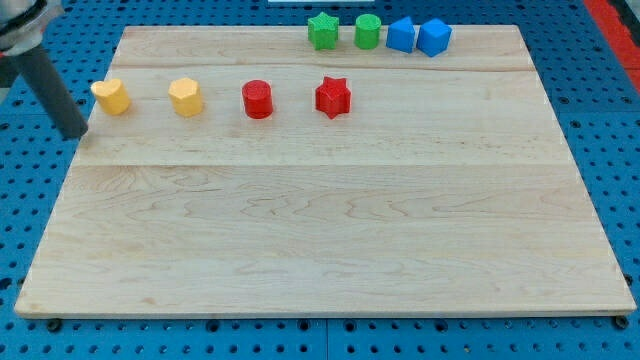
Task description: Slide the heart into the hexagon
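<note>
Blue pegboard all around, with a pale wooden desk (320,220) sitting on it and taking up most of the view. I'll use the yellow heart (112,96) as my reference point, since it's the block the task is about: it sits near the desk's left edge, up in the top third. Just to the view's right of the heart, with a gap between them, is the yellow hexagon (186,96), so the two aren't touching. Further right of the heart on the same row come a red cylinder (257,99) and then a red star (333,97), all spaced apart. Way off to the right of the heart and higher up, along the desk's top edge, there's a green star (323,31), a green cylinder (368,31), and two blue blocks, a blue block (401,34) touching a blue cube-like block (434,37); I can't quite make out their shapes. My tip (78,133) is just left of and slightly below the heart, right at the desk's left edge, close to it but not touching. No fingers on this rig, just the dark rod, so nothing's gripped.
</note>
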Motion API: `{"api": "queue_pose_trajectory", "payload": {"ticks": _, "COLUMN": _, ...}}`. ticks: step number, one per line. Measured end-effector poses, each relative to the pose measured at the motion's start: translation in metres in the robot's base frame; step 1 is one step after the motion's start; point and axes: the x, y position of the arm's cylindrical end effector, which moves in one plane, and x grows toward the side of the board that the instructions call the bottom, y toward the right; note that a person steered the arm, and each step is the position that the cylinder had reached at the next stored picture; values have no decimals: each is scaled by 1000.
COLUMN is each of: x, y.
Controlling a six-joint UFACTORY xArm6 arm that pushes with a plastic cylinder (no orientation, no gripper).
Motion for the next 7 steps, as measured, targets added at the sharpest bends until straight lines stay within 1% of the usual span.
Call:
{"api": "queue_pose_trajectory", "payload": {"ticks": 1, "x": -19, "y": -5}}
{"api": "queue_pose_trajectory", "payload": {"ticks": 2, "x": -19, "y": -9}}
{"api": "queue_pose_trajectory", "payload": {"ticks": 3, "x": -48, "y": 4}}
{"api": "queue_pose_trajectory", "payload": {"ticks": 5, "x": -21, "y": 95}}
{"api": "queue_pose_trajectory", "payload": {"ticks": 6, "x": 2, "y": 87}}
{"api": "queue_pose_trajectory", "payload": {"ticks": 7, "x": 44, "y": 80}}
